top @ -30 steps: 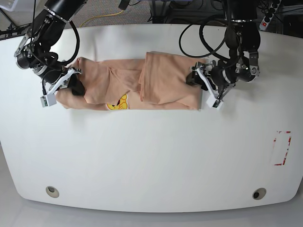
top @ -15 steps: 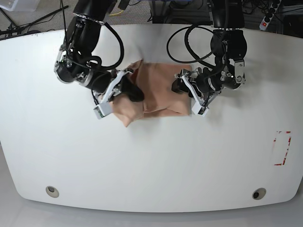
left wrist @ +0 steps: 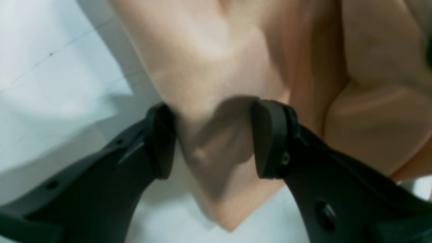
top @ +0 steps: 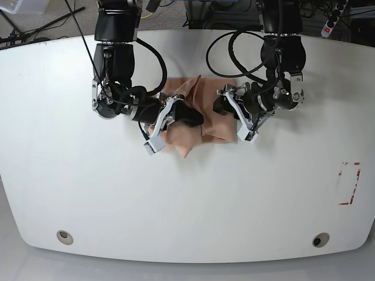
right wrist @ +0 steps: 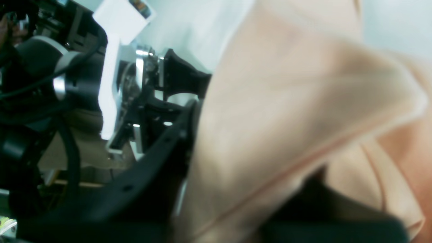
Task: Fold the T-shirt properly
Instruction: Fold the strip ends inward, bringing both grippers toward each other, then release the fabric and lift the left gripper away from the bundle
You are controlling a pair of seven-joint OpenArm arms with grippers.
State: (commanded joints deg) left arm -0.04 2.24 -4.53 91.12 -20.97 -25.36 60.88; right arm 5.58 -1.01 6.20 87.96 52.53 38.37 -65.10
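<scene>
T-shirt point(top: 193, 120) bunched between both tools, left tool point(left wrist: 212, 138) spread around a corner, right tool's grip unclear

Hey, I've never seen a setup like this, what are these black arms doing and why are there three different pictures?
These are two robot arms working at a white table. One picture looks down from above; the other two come from small cameras mounted at each arm's wrist, so they look blurry and very close. The peach-pink T-shirt lies bunched between the arms. The right end effector, on the left of the overhead picture, carries a fold of the shirt across. The left end effector has its two black fingers apart, with a corner of the shirt lying between them. A red-marked rectangle sits near the table's edge.
</scene>
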